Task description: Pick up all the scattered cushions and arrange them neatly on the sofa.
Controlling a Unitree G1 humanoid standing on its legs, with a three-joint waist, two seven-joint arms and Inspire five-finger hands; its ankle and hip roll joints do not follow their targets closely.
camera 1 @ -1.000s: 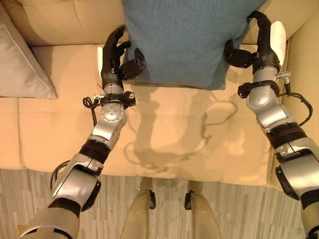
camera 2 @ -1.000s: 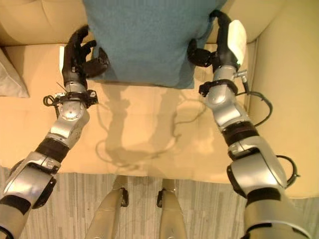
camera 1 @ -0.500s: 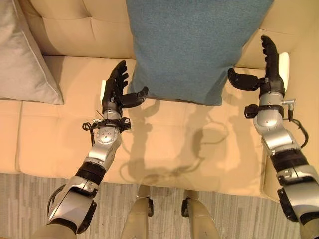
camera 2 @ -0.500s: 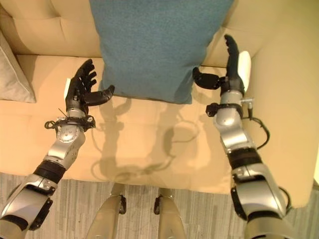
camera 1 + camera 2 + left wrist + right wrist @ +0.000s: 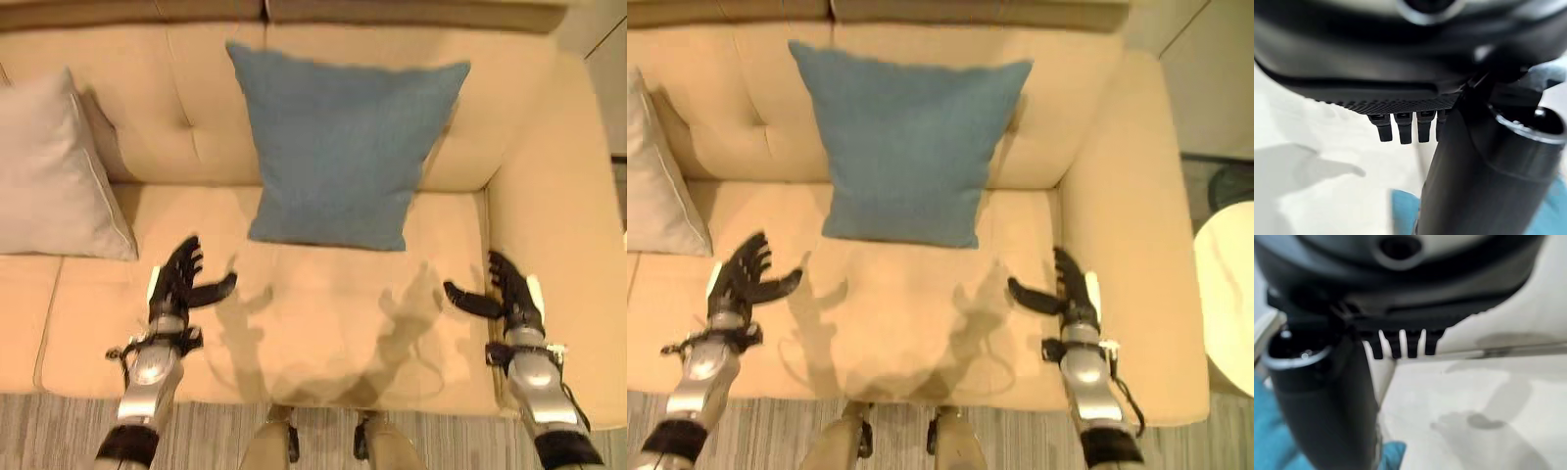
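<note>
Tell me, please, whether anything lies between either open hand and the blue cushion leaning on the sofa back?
Nothing visible does: bare seat separates the left hand and right hand from the blue cushion. The grey cushion sits off to the left.

**Hands off the blue cushion**

Both hands have let go of the blue cushion point(image 5: 345, 157) and drawn back toward the seat's front edge. The left hand point(image 5: 178, 286) and right hand point(image 5: 506, 300) now hover open, well apart from it. The cushion leans upright against the sofa point(image 5: 549, 196) backrest.
</note>
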